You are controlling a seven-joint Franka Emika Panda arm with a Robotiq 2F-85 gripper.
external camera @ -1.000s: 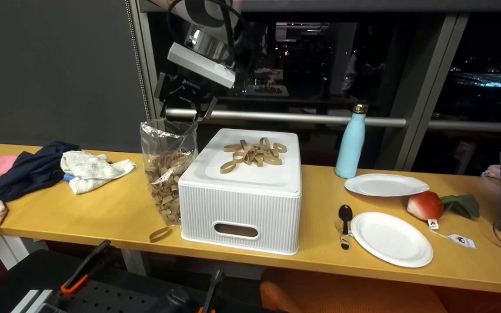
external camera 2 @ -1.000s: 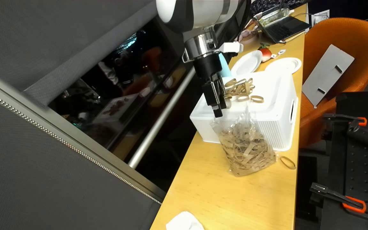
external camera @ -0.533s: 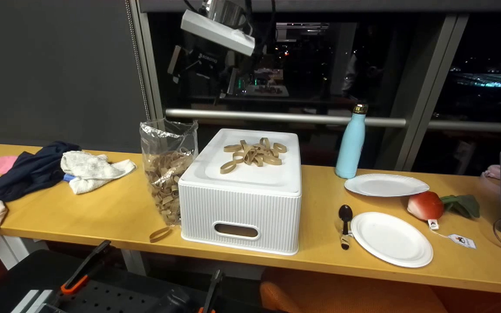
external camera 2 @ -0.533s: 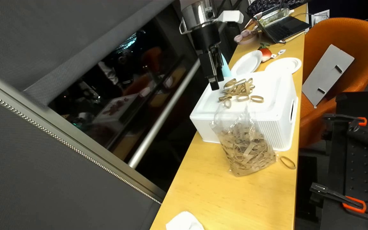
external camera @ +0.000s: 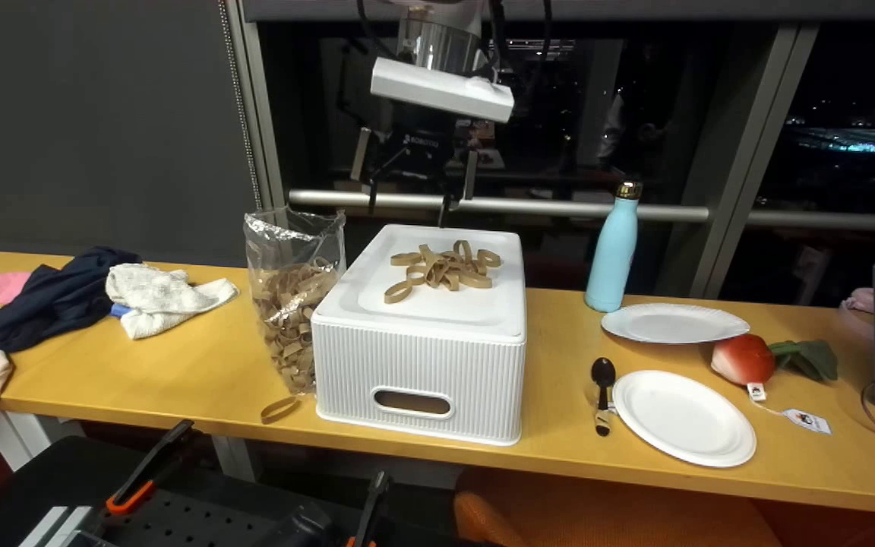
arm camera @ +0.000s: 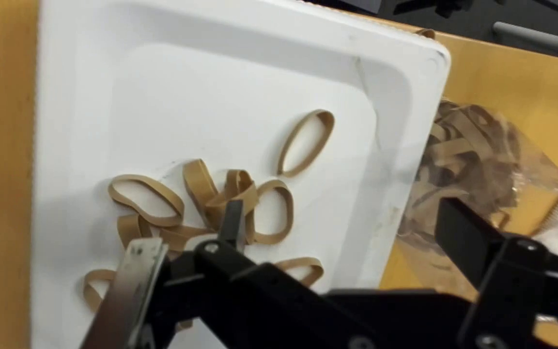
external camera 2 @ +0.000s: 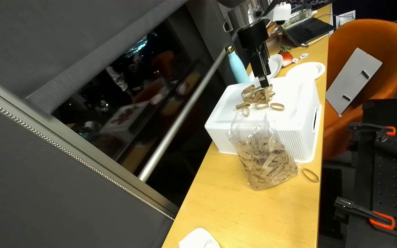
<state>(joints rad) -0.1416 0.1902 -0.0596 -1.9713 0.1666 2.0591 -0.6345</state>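
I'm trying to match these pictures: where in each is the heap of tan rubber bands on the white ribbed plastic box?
In an exterior view: the heap of tan rubber bands, at the centre.
In an exterior view: the heap, right of centre, above the middle.
Wrist view: the heap, mostly lower left, partly behind the black gripper.
Shared landmark: the white box beneath.

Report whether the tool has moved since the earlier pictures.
Yes: in an exterior view, the tool has shifted picture-right, from above the bag to above the white box.
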